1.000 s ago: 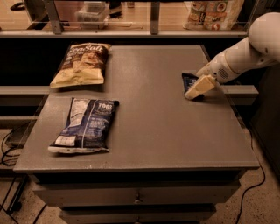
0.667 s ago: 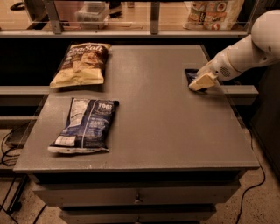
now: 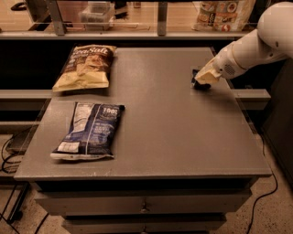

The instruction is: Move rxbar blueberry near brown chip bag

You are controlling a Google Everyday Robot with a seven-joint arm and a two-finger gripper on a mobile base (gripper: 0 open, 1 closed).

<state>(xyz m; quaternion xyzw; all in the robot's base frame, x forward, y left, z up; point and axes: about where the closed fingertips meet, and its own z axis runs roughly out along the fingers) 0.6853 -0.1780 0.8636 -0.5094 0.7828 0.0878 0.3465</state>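
The rxbar blueberry shows only as a small dark patch on the grey table at its right side, mostly hidden under my gripper. My gripper, on the white arm that comes in from the upper right, is down on top of the bar. The brown chip bag lies flat at the far left of the table, well away from the bar and the gripper.
A large dark blue chip bag lies at the front left of the table. A shelf with a clear bin and a printed package runs behind the table. Cables lie on the floor at both sides.
My gripper has shifted slightly toward the back of the table and now covers more of it. The two bags have not moved.
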